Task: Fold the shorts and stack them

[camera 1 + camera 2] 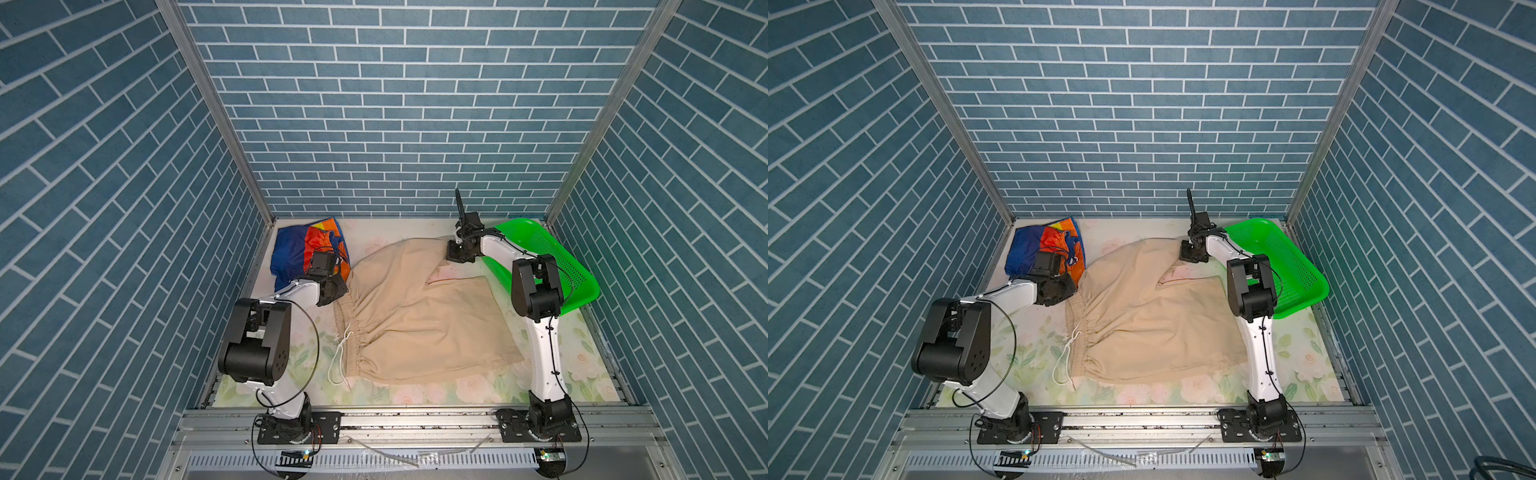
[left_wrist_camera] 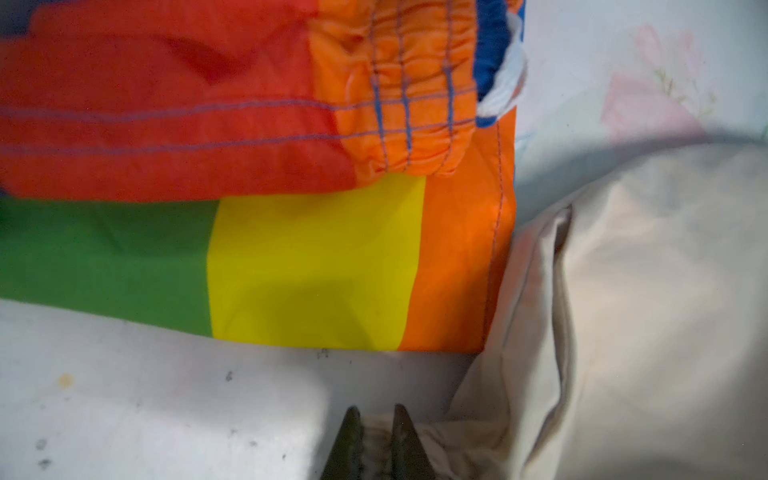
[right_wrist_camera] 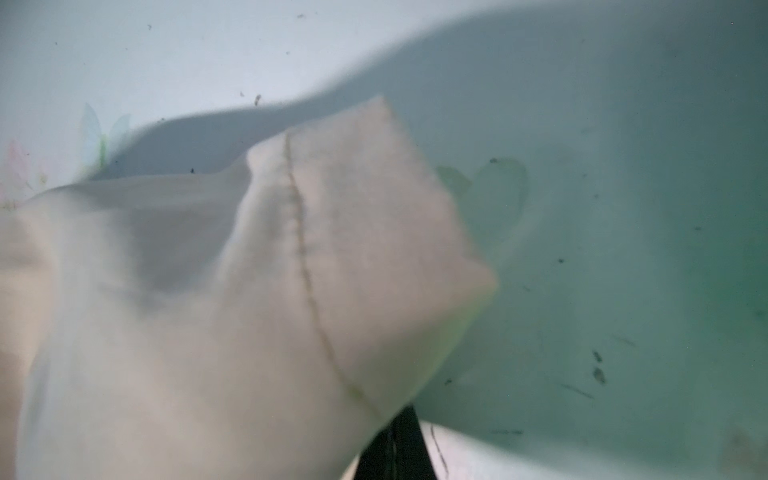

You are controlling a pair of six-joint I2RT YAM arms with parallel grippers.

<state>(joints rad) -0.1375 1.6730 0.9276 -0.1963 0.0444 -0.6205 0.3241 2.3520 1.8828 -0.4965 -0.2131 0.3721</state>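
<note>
The beige shorts (image 1: 415,316) (image 1: 1150,324) lie spread across the middle of the floral table, gathered waistband toward the left, white drawstring (image 1: 338,357) trailing off it. My left gripper (image 1: 336,286) (image 2: 376,413) is shut on the far corner of the waistband; beige cloth is pinched between its tips. My right gripper (image 1: 455,253) (image 3: 395,440) is shut on the far leg's hem (image 3: 353,232), which rises off the table over the dark fingers. The rainbow-striped shorts (image 1: 299,249) (image 1: 1038,249) (image 2: 311,257) lie bunched in the far left corner, right behind my left gripper.
A green perforated basket (image 1: 552,257) (image 1: 1287,262) sits tilted at the far right, just behind my right arm. Blue brick walls close in the table on three sides. A metal rail (image 1: 415,419) with both arm bases runs along the front edge.
</note>
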